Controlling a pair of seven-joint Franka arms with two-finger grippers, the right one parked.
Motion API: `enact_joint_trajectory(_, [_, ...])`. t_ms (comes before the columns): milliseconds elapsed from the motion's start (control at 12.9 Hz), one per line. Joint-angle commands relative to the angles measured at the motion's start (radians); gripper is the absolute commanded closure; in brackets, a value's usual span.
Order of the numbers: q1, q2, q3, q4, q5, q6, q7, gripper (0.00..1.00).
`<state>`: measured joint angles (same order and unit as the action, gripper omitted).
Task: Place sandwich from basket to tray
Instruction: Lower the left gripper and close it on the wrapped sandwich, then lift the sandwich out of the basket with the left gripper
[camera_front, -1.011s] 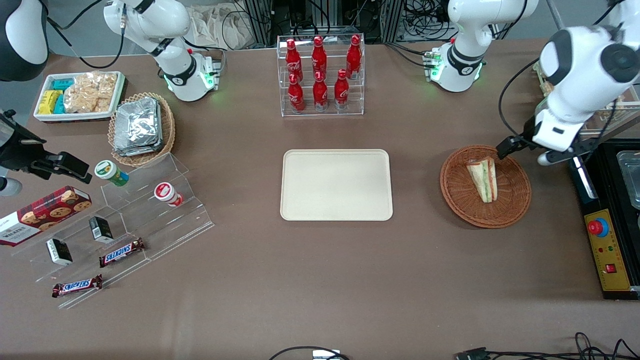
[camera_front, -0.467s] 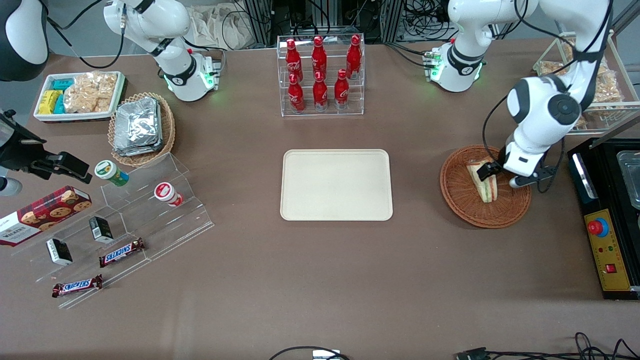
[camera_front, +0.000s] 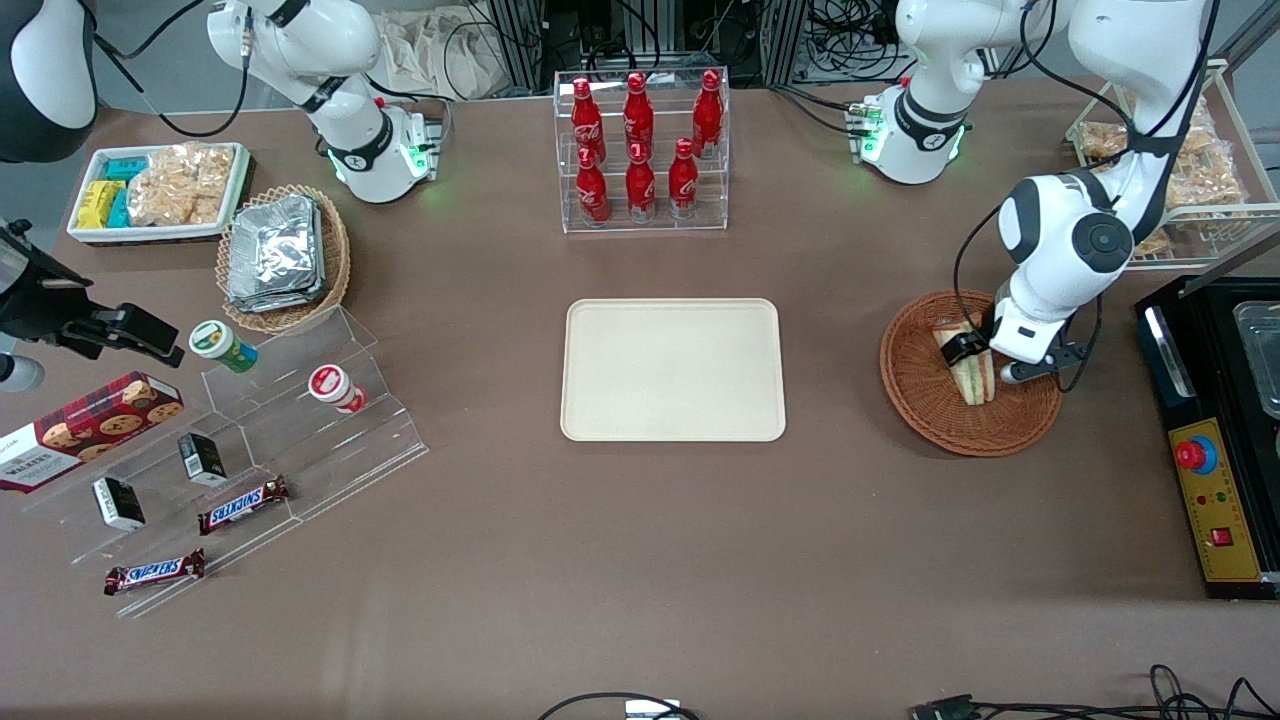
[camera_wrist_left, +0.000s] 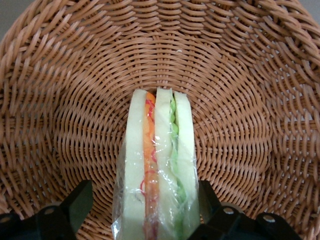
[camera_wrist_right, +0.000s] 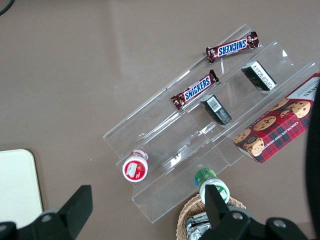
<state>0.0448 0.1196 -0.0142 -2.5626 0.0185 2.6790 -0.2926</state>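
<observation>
Near the table's working-arm edge, the end effector is straddling, fingers spread, the film-wrapped sandwich in the basket, likely soft, light, slippery; flat bread faces suit gripping.

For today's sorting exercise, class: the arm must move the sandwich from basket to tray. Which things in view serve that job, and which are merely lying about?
Job in hand:
sandwich, lying in the basket
basket
tray
gripper, open, fingers either side of the sandwich

Lying about:
cola bottles
foil packets
Snickers bars
cookie box
</observation>
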Motion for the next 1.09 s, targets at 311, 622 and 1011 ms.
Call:
enact_joint_trajectory(311, [-0.006, -0.023, 0.005, -0.008, 0.02, -0.001, -0.008, 1.0])
enact_joint_trajectory(622, [-0.005, -0.208, 0.006, 0.022, 0.018, -0.251, 0.021, 1.0])
enact_joint_trajectory(1011, [-0.013, -0.273, 0.049, 0.496, 0.006, -0.903, 0.156, 1.0])
